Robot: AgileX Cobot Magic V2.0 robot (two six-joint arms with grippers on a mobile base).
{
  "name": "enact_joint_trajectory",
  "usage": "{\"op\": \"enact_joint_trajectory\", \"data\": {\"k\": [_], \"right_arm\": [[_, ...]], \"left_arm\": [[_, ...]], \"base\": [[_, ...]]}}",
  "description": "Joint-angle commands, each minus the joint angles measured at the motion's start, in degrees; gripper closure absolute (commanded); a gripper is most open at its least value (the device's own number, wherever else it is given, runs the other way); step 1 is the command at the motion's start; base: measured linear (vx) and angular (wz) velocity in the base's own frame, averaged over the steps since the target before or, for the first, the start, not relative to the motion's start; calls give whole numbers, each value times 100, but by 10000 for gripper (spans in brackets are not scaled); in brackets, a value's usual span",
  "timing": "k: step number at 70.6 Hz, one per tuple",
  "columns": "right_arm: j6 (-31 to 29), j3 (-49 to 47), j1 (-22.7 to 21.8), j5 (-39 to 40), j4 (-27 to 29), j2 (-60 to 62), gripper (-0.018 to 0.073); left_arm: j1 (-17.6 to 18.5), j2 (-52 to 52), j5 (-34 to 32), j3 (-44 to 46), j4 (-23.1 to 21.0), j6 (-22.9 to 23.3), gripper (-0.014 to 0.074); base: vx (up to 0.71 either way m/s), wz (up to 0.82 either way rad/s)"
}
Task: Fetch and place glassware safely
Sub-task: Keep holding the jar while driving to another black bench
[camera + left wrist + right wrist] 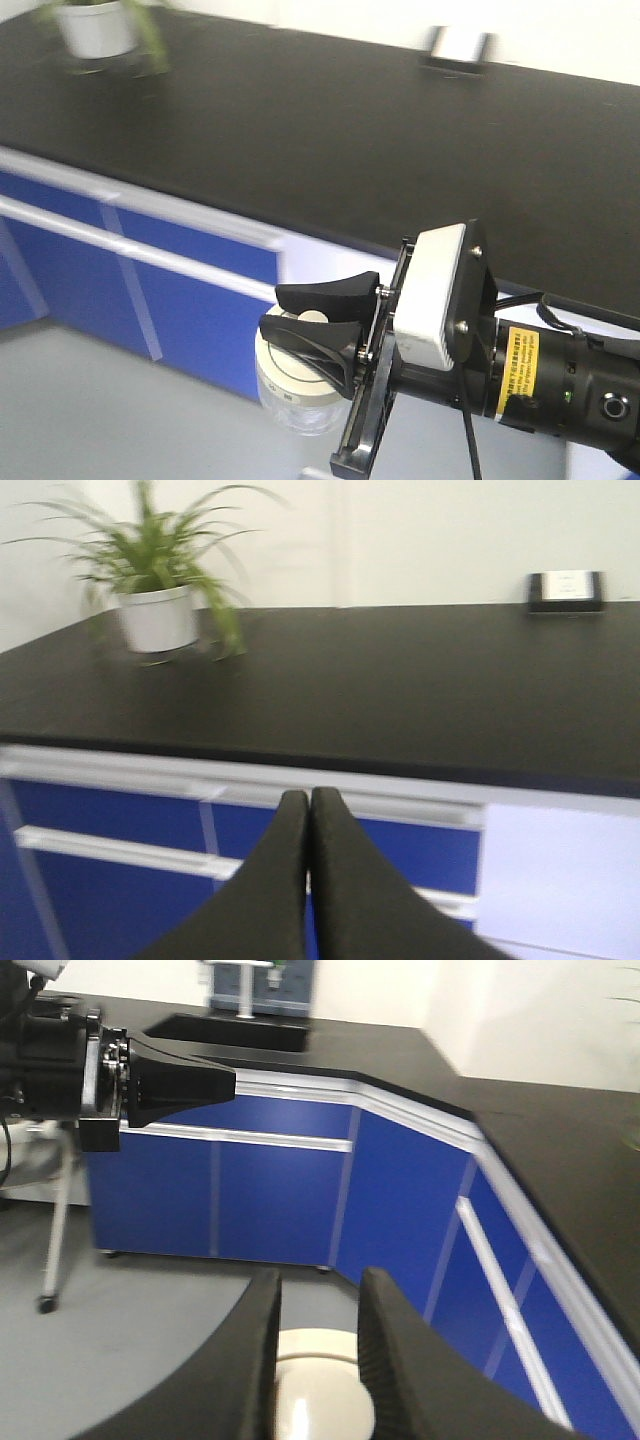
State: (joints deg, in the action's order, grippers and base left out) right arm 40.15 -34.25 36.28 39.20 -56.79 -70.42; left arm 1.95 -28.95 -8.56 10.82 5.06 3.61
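The glassware (292, 398) is a squat clear jar with a cream-white lid, hanging in the air in front of the blue cabinets. My right gripper (278, 312) is shut on the knob of its lid from the side. In the right wrist view the lid (318, 1400) and its round knob sit between the two black fingers of the right gripper (320, 1280). My left gripper (308, 798) is shut with nothing in it, its fingertips pressed together and pointing at the counter edge. It also shows at the upper left of the right wrist view, the left gripper (225, 1082).
A long black countertop (300, 130) runs above blue cabinets (190, 310) with white rails. A potted plant (160, 610) and a small silver device (566, 590) stand at its back. A sink (230, 1028) lies in the far counter. Grey floor lies below.
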Motion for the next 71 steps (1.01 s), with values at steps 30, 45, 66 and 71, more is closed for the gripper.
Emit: {"op": "enact_joint_trajectory", "data": {"k": [30,45,66,71], "right_arm": [[-27,-173,1,392,235,152,563],[-27,-173,1,398,235,152,563],[-27,-173,1,392,235,152,563],[-27,-173,1,392,235,152,563]], "left_arm": [[26,-3,-404,155,-18,46,603],[26,-3,-404,155,-18,46,603],[26,-3,-406,155,-18,46,603],[26,-3,-406,155,-18,46,603]], "base": [[20,-70],[20,-43],[21,-15],[21,1]]}}
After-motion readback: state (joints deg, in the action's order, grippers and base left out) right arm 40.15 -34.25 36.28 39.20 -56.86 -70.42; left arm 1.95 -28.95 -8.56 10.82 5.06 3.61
